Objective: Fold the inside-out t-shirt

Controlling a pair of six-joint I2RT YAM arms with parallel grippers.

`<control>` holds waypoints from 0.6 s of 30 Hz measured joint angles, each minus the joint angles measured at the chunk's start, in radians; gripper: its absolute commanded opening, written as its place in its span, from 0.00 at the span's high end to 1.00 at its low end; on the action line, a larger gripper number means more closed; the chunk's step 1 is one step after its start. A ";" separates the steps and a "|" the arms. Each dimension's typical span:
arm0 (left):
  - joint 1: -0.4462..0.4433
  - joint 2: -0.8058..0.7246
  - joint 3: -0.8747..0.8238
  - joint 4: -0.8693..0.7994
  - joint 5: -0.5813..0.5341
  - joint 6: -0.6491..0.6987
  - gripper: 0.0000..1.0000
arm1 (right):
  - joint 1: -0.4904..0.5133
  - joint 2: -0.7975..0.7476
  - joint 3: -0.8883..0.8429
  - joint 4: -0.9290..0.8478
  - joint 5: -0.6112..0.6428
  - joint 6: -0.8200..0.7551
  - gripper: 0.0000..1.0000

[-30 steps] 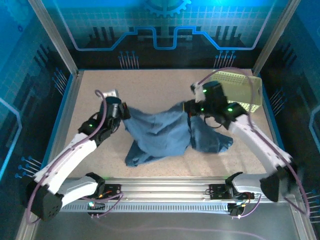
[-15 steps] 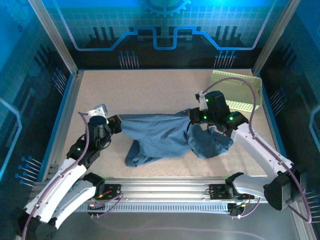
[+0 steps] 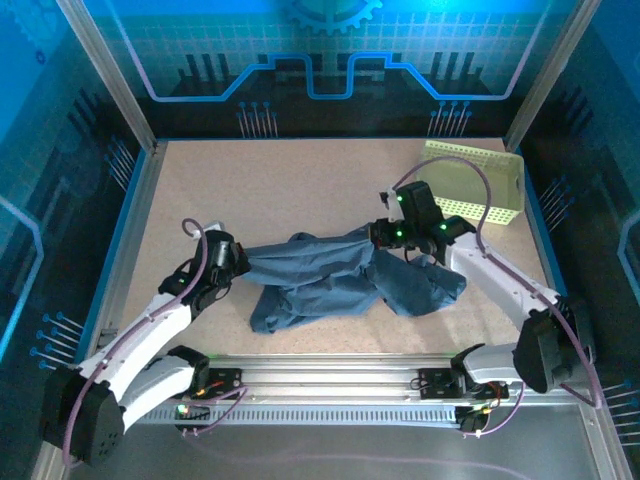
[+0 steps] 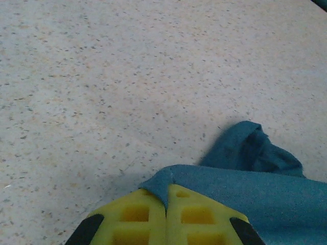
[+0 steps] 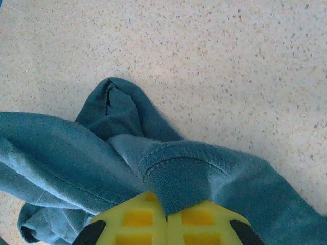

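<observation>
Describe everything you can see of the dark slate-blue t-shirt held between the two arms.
The dark slate-blue t-shirt is soft, wrinkled fabric with a stitched seam showing. It is bunched, not flat, strung between the left gripper and right gripper, each shut on a pinch of it. Its lower part rests on the speckled beige table, folds trailing toward the near edge.

No readable text, labels, brands or numbers anywhere. Back wall panel (image 3: pixel 320 60) carries only decorative circuit-line and gear graphics, no lettering. T-shirt (image 3: pixel 330 275) and basket (image 3: pixel 480 180) are plain, unmarked.
</observation>
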 measured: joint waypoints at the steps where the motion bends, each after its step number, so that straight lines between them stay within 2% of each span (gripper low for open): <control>1: 0.015 0.007 0.010 -0.006 0.000 -0.004 1.00 | 0.000 0.020 0.024 0.001 -0.002 -0.004 0.77; 3: 0.050 0.023 0.025 -0.008 -0.001 -0.017 1.00 | 0.000 0.060 0.064 0.004 -0.007 -0.010 0.62; 6: 0.116 0.048 0.027 -0.019 0.006 -0.041 1.00 | 0.001 0.119 0.101 0.006 -0.002 -0.029 0.50; 10: 0.192 0.048 0.006 -0.039 0.020 -0.055 1.00 | 0.001 0.109 0.100 -0.039 0.044 -0.072 0.46; 18: 0.272 0.024 -0.040 -0.051 0.065 -0.058 1.00 | -0.026 -0.009 0.011 -0.072 0.072 -0.140 0.45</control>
